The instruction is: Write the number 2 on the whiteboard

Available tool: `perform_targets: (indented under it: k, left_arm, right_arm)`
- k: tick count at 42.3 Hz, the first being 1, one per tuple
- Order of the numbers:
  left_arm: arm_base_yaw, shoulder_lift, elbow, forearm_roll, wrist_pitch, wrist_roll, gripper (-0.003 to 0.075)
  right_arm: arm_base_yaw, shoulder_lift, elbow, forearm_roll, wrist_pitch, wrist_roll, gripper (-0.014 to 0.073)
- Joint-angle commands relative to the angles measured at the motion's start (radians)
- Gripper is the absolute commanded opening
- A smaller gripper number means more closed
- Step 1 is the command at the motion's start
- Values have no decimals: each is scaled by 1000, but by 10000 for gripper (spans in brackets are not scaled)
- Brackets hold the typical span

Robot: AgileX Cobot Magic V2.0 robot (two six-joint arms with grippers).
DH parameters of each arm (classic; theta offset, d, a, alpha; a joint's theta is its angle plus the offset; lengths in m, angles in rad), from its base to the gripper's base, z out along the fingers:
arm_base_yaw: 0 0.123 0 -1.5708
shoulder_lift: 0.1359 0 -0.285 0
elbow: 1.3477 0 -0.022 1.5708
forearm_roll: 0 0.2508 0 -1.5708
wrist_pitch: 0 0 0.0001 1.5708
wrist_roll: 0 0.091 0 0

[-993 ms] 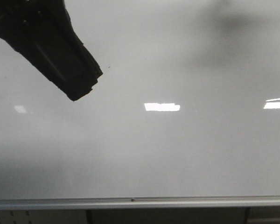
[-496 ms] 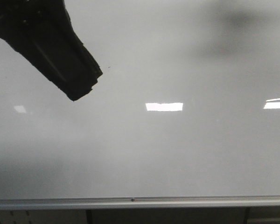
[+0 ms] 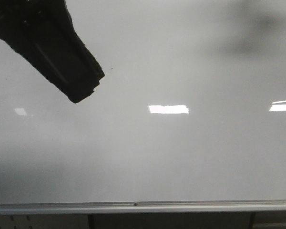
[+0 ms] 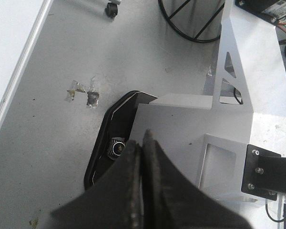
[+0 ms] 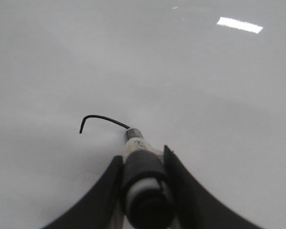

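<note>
Right tool (image 5: 142,164) clamped on marker (image 5: 136,157); numeral started.
Tip touches the whiteboard (image 5: 205,95); only the 2 (image 5: 101,120)'s top hook is drawn. The marker is light, stiff and smooth, gripped mid-barrel; the glossy board offers little friction. Left tool (image 4: 142,143) is closed, empty. Against the earlier front frame, only reflection and shadow have shifted.

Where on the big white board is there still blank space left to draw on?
Nearly all of the whiteboard is blank: the wide stretch above the silver rail, right of the dark arm. Busy spot: the right tool, holding the marker, beside the fresh stroke.
</note>
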Motion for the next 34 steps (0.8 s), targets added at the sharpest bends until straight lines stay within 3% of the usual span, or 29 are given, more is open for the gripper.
perform_targets:
  k: [1,15,34]
  left_arm:
    - [-7,-33,-29,-56,33,-6,-20]
    - [-7,-33,-29,-56,30,-6,-20]
    - [-7,-33,-29,-56,28,-6,-20]
  right_arm:
    - [-8,-21,-30,-18,-26,-3,-106]
    - [9,-8,-30,-13,68,-3,-106]
    - [144,40,-28,-2,22,-3,-106]
